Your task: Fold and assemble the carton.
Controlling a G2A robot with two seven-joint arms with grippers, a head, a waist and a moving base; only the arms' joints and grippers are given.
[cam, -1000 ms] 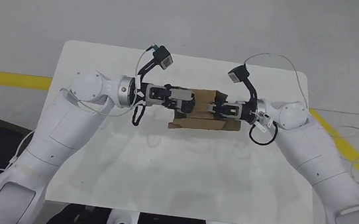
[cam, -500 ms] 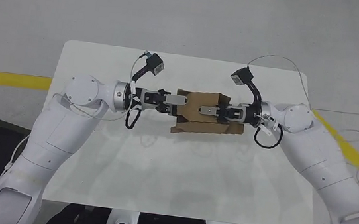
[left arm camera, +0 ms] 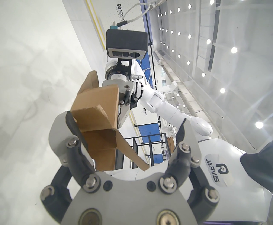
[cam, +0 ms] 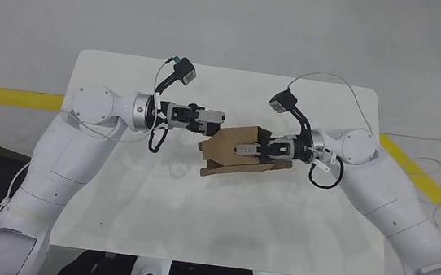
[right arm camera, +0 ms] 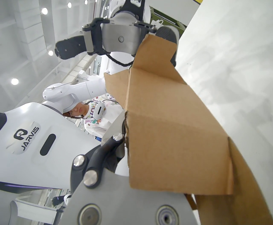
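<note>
Half-formed brown corrugated cardboard carton (cam: 232, 144), flaps splayed, tilted at centre of white table (cam: 115, 199). Clamped on its wall from 3 o'clock: right gripper (cam: 245, 151). Spread wide just off its 10 o'clock corner: left gripper (cam: 216, 121).

Over the table (cam: 115, 199) middle, the carton (cam: 232, 139) — left claw (cam: 218, 119) just beside, right claw (cam: 245, 150) gripping it.
</note>
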